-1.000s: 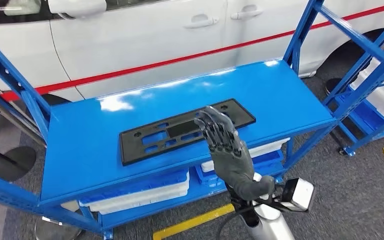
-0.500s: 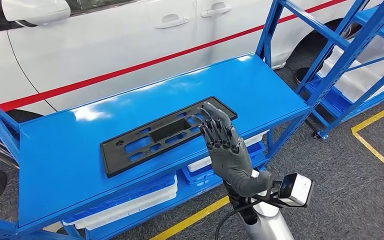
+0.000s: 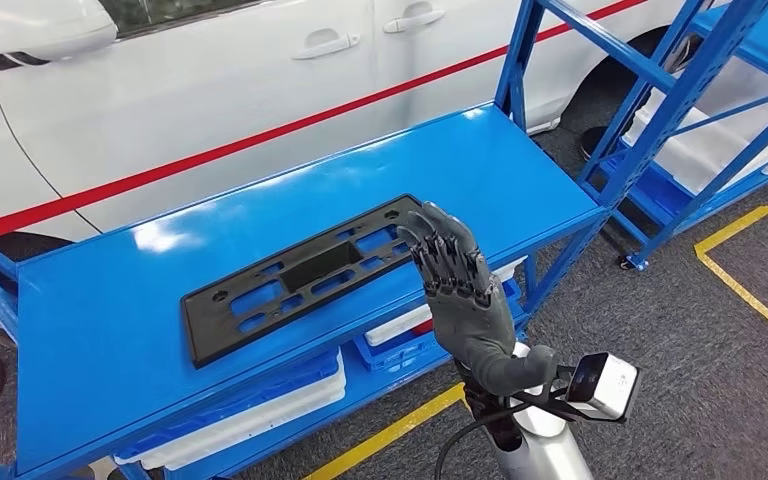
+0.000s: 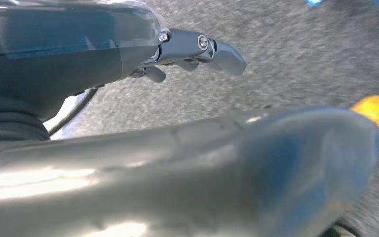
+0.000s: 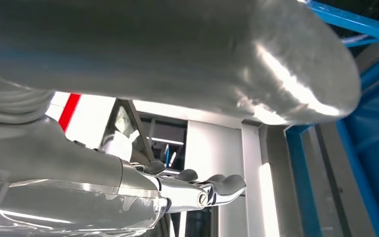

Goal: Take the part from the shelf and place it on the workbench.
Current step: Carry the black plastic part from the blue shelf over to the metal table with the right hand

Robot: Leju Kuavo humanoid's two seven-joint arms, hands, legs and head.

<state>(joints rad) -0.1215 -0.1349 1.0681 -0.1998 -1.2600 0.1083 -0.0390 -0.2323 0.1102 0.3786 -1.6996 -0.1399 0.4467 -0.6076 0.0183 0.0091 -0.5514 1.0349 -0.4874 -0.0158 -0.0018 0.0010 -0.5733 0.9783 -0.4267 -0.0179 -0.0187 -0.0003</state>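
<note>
Part [image 3: 305, 275]: a flat black plate with cut-out slots, lying flat on the top board of the blue shelf [image 3: 110, 330], roughly parallel to the board's long edges. No hand holds it. Right hand [image 3: 455, 275]: raised in front of the shelf's front edge, at the right end of the part, fingers extended and apart, nothing in them; whether the fingertips touch the plate cannot be told from the head view. Left hand [image 4: 187, 54]: seen in its wrist view above grey floor, fingers extended, holding nothing. Lower shelf level: white trays [image 3: 260, 410]. Behind the shelf: a white car [image 3: 210, 90] with a red stripe. A second blue rack [image 3: 700, 120] stands to the right. Current step, as judged: the reach toward the part; no grasp is made, and transfer to the workbench is not yet begun. Next move calls for lowering the right hand to the plate's right end and closing thumb and fingers across its thin edge. Because the plate is long and lies flat, a grip at one end may let it tilt or slip.
</note>
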